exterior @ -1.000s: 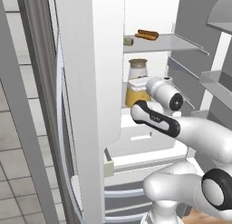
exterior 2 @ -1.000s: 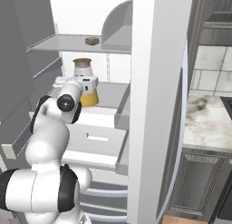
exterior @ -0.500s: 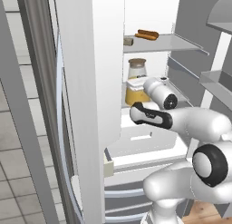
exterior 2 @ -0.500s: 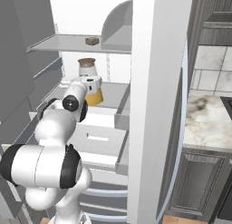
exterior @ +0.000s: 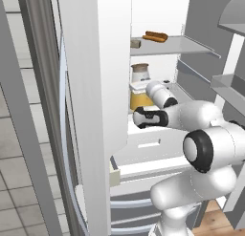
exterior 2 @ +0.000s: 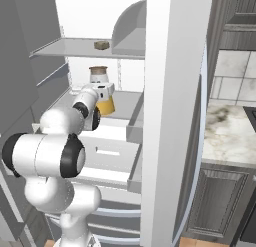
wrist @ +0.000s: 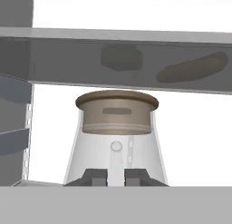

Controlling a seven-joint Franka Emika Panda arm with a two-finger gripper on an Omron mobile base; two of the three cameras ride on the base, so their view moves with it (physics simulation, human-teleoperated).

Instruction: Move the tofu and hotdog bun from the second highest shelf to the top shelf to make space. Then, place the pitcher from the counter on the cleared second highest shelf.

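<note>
The pitcher (wrist: 117, 110), clear glass with a tan-brown lid, stands on the second highest shelf (exterior 2: 126, 105) of the open fridge. Orange juice fills its lower body (exterior: 139, 102). My gripper (wrist: 115, 177) is level with its lower body, its fingertips (wrist: 95, 177) shut on a pale strip of the pitcher with only a narrow gap. The hotdog bun (exterior: 155, 37) and the tofu (exterior 2: 102, 45) lie on the top shelf (exterior: 184, 45). In the hand view both show as dark shadows through that shelf (wrist: 59, 60).
The white fridge door (exterior: 100, 87) stands open at the left, and another door panel (exterior 2: 170, 116) is at the right. White drawers (exterior 2: 107, 156) sit below the shelf. The marbled counter (exterior 2: 227, 128) with dark cabinet doors (exterior 2: 220, 201) lies to the right.
The arm's elbow has swung up and closer to the cameras. The pitcher has shifted slightly along the shelf with the shut gripper. Bun and tofu have not moved.
</note>
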